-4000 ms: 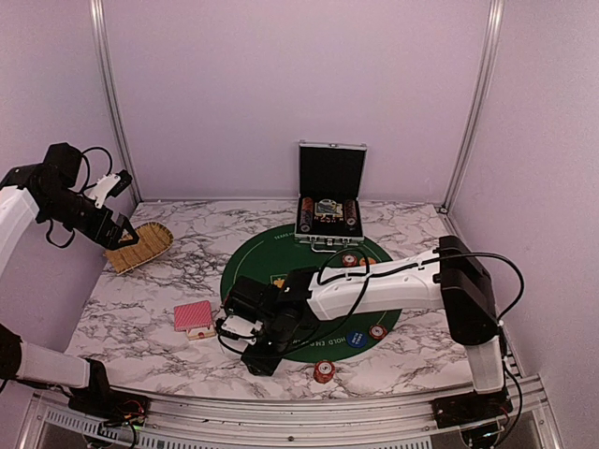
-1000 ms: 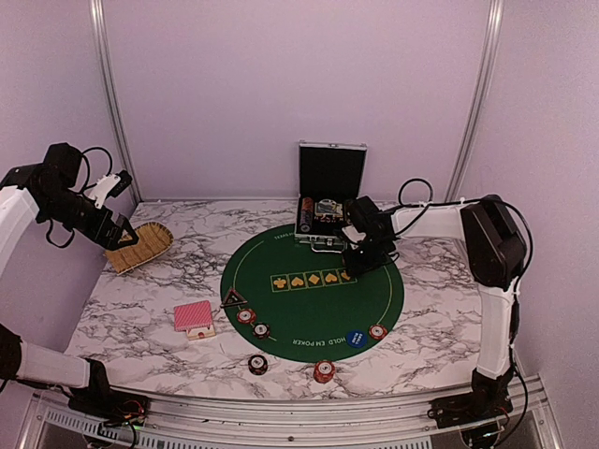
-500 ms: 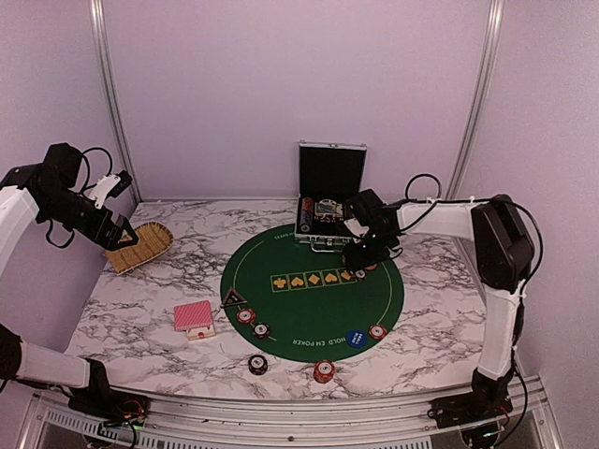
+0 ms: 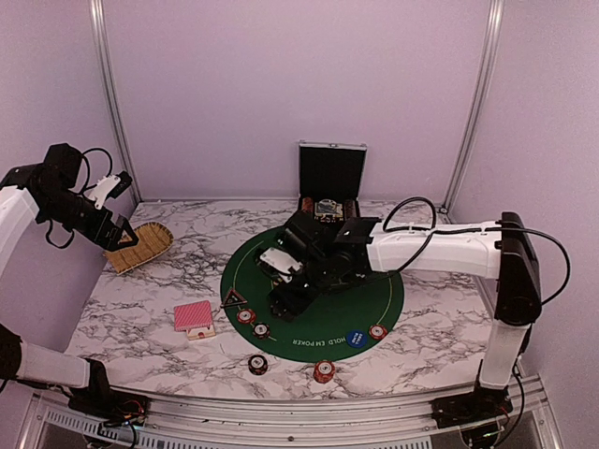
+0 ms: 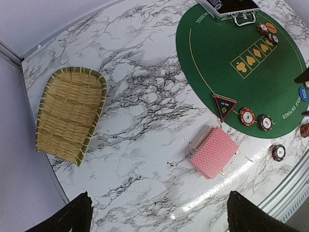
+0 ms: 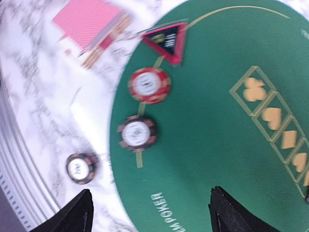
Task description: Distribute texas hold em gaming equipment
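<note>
Overhead view: my right arm (image 4: 421, 248) lies across the green mat (image 4: 379, 295), hiding its row of suit marks and the front part of the tray of the metal case (image 4: 329, 173). I cannot read the poker chips (image 4: 245, 316) at this size. Right wrist view: blurred throughout, the triangular token (image 6: 166, 41) illegible, the right fingertips (image 6: 77, 215) cropped by the lower edge. Left wrist view: the case is cut by the top edge, the blue marker disc (image 5: 304, 93) and a red chip (image 5: 305, 129) by the right edge.

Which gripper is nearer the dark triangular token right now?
Right. The right gripper hovers over the green felt mat, close beside the triangular token; the left gripper is raised far off, above the straw basket.
</note>
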Controlling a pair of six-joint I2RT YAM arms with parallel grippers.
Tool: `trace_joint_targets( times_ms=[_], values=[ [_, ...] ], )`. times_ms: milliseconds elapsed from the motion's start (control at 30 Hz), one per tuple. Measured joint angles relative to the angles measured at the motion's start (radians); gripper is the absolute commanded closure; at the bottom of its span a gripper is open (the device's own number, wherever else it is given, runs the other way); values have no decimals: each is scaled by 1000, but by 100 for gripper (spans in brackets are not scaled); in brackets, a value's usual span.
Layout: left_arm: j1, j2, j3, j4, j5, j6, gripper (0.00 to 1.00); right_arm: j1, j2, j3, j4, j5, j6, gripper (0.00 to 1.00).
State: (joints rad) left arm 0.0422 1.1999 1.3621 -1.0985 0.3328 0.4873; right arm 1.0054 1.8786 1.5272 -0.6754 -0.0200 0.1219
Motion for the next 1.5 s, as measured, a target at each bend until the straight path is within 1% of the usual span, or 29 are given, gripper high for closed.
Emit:
trace_joint_targets(
  times_ms=[33,100,200,300,767,867,1100,1367,1500],
  values=[
    [0,0,0,0,0,0,1,58,14,8,-2,-14,0,15],
    [0,0,0,0,0,0,1,127,45,21,-6,-50,-4,13],
    [0,0,0,0,0,0,1,184,77,22,-17,-90,-11,12],
    [0,0,0,0,0,0,1,209,101,29,-29,-117,-19,12],
    [0,-11,0,-3,0,1,1,258,259,132,-60,-109,-49,23],
    [0,-11,0,-4,2,4,1,259,269,133,-65,-105,-53,26],
    [0,-11,0,-6,7,6,1,259,281,159,-71,-101,-68,37],
    [0,-11,0,-6,7,11,1,259,296,164,-72,-97,-71,40],
    [0,-11,0,-6,7,11,1,261,310,164,-75,-93,-72,45]
  ],
)
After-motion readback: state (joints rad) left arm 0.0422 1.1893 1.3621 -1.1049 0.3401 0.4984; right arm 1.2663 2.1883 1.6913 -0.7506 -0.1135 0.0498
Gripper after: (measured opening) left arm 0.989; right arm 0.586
